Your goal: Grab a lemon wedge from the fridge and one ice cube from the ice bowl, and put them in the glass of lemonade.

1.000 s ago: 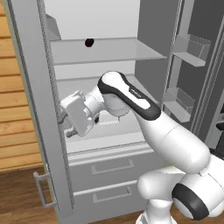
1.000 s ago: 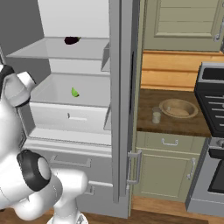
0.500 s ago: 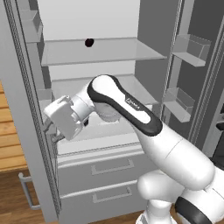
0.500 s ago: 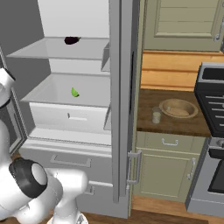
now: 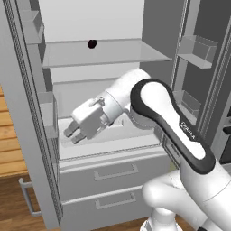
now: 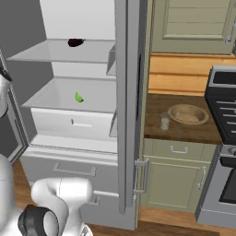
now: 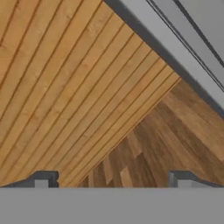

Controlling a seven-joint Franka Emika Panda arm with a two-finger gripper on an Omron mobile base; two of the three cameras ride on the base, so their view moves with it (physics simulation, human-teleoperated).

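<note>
Lime-green lemon wedge (image 6: 79,97) on fridge shelf above white drawer; hand (image 5: 74,134) fingers spread, nothing held

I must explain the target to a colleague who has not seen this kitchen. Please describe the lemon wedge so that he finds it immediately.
Look into the open fridge on the left. On the white shelf below the top one lies the lemon wedge, tiny and bright lime-green. The only other item, a dark maroon round item, lies on the shelf above.
</note>
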